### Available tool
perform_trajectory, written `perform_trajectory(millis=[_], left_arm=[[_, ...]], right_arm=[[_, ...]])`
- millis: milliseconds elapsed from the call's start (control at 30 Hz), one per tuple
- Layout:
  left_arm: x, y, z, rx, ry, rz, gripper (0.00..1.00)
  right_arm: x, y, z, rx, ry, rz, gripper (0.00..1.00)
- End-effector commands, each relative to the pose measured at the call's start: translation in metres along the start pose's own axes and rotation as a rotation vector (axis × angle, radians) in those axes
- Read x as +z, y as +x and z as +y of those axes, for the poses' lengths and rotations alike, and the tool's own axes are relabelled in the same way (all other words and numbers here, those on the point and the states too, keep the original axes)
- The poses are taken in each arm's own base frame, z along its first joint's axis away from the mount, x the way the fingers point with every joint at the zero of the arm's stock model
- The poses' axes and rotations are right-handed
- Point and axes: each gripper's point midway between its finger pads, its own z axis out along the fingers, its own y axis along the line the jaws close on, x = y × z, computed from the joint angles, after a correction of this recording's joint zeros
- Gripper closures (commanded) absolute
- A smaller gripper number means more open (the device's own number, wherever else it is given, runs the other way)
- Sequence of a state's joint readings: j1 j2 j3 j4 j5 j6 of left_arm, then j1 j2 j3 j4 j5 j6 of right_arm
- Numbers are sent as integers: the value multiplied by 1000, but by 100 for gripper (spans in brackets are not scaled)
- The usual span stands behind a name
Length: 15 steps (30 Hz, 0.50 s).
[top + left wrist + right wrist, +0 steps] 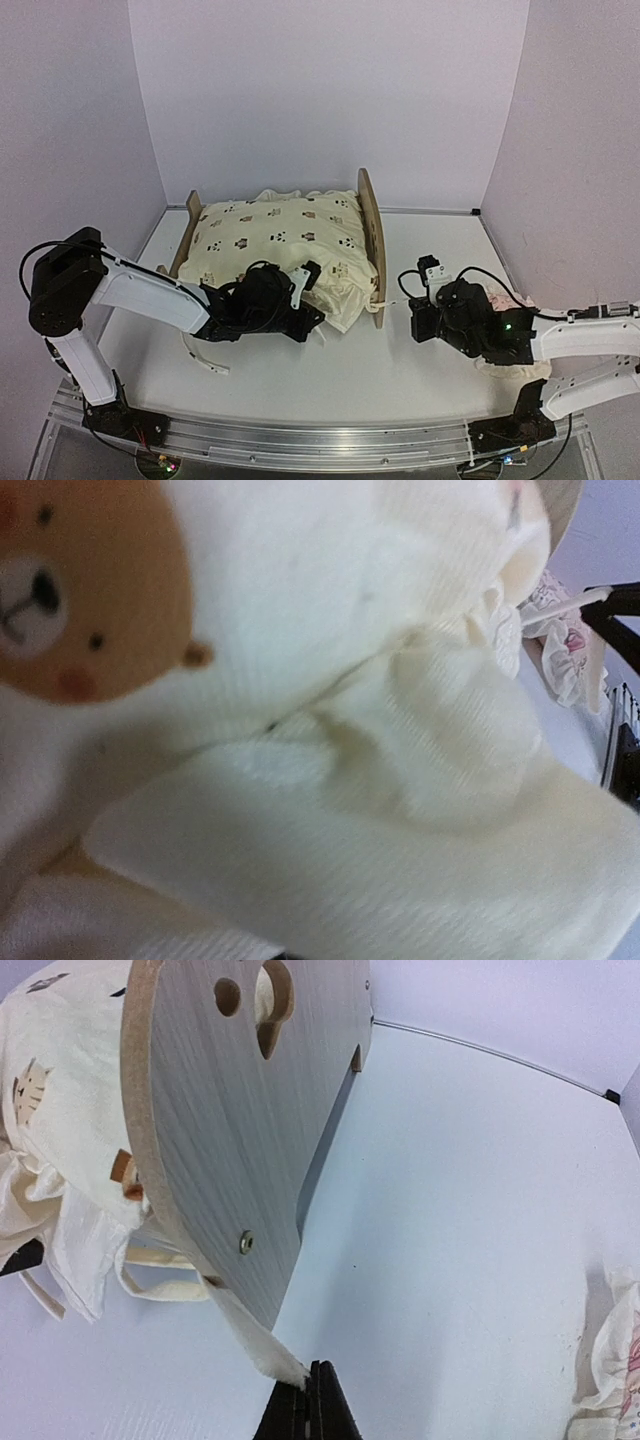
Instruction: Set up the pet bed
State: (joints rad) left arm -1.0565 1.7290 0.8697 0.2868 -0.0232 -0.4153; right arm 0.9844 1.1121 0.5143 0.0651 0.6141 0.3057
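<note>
Right wrist view: pinching the tie in closed right gripper jaws beside the headboard, presumably for fastening. Cannot tell left gripper jaws, buried against the cushion.

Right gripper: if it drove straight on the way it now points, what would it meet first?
Most likely the outer face of the pet bed's light-wood rounded headboard, just ahead of the right gripper, whose jaws pinch a cream fabric tie. Depth is unclear, so it may pass low.

Matt light-wood pet bed holds ribbed cream cloth cushion.
</note>
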Motion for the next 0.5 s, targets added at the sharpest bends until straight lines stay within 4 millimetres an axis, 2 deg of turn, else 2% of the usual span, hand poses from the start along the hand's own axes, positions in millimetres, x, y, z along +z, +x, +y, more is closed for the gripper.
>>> perform_trajectory(millis=[0,300,467], left_arm=[[-6,18,25,-31,-100,25,100],[-20,64,78,-62,-324,111,100],[-22,77,104,-99,-393,139,100]], right_arm=[[-10,-27,-11,-4,22,-21,100],[-12,-35,-21,5,41,-17,100],[-12,-35,-29,6,72,-8,100]])
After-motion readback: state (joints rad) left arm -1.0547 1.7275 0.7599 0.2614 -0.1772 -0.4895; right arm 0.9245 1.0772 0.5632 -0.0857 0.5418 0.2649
